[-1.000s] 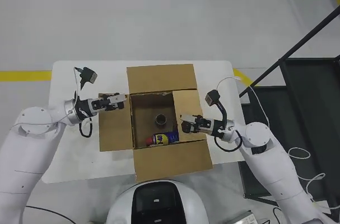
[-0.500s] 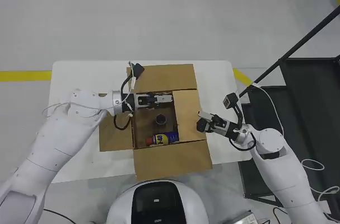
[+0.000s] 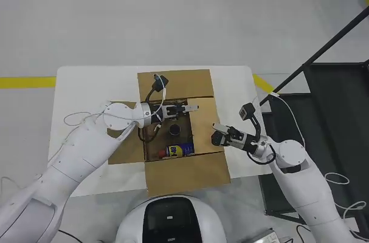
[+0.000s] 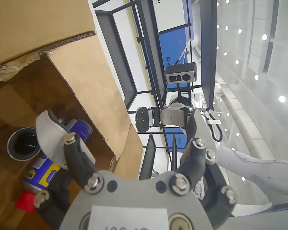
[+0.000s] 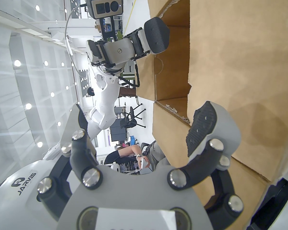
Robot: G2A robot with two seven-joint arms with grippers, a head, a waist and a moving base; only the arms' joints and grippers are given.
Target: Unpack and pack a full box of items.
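My left gripper [image 3: 192, 108] hangs over the far side of the open box [image 3: 175, 82] on the table [image 3: 81, 91], fingers spread and empty. My right gripper [image 3: 216, 135], also spread and holding nothing, sits at the outer edge of the box's right flap. Inside the box, a spray can [image 3: 179, 149] lies on its side near an upright black tube [image 3: 174, 129].

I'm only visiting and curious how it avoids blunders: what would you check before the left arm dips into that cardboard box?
1. Box flaps folded out: not all, the right one lies inward.
2. Left jaws open and empty: ok.
3. Left jaws above the box opening: ok.
4. Spray can lying uncovered on the box floor: ok.
5. Right jaws out of the way, over the right flap: ok.
6. Anything hidden beneath the can: cannot tell.
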